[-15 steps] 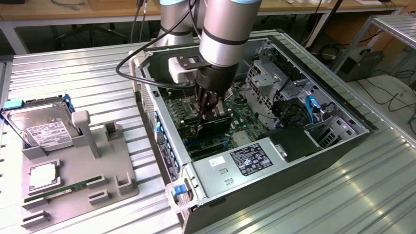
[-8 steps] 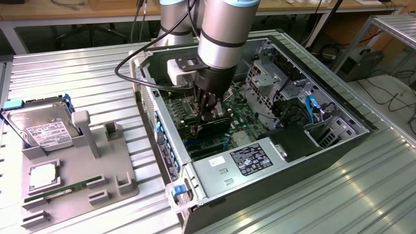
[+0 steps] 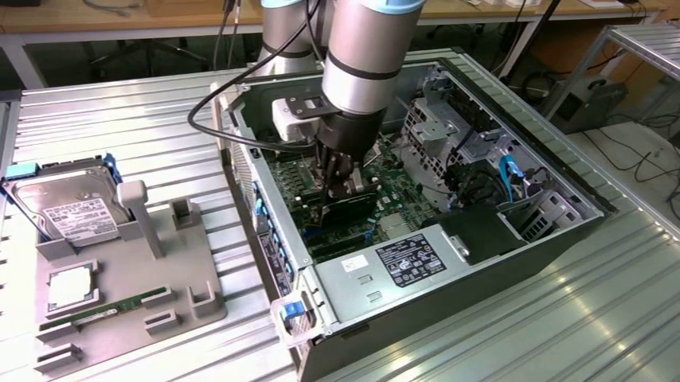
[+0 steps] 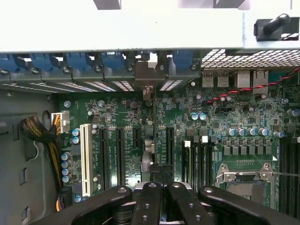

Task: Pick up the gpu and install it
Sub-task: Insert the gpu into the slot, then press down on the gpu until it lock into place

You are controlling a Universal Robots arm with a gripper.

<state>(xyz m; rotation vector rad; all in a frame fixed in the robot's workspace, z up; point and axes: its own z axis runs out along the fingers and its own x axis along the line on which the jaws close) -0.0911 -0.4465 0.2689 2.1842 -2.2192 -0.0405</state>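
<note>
An open computer case lies on the bench, the gpu standing edge-on on its motherboard. At the exterior view's left, a holder tray carries a hard drive and a memory stick.

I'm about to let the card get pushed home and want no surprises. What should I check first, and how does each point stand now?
1. Claw shut on the gpu: ok.
2. Gpu inside the case, over the motherboard: ok.
3. Gpu held on edge, lower edge toward the motherboard: ok.
4. Gpu lined up with its slot: cannot tell.
5. Gpu fully seated: cannot tell.
6. Blue cable clear of the gpu: ok.
</note>
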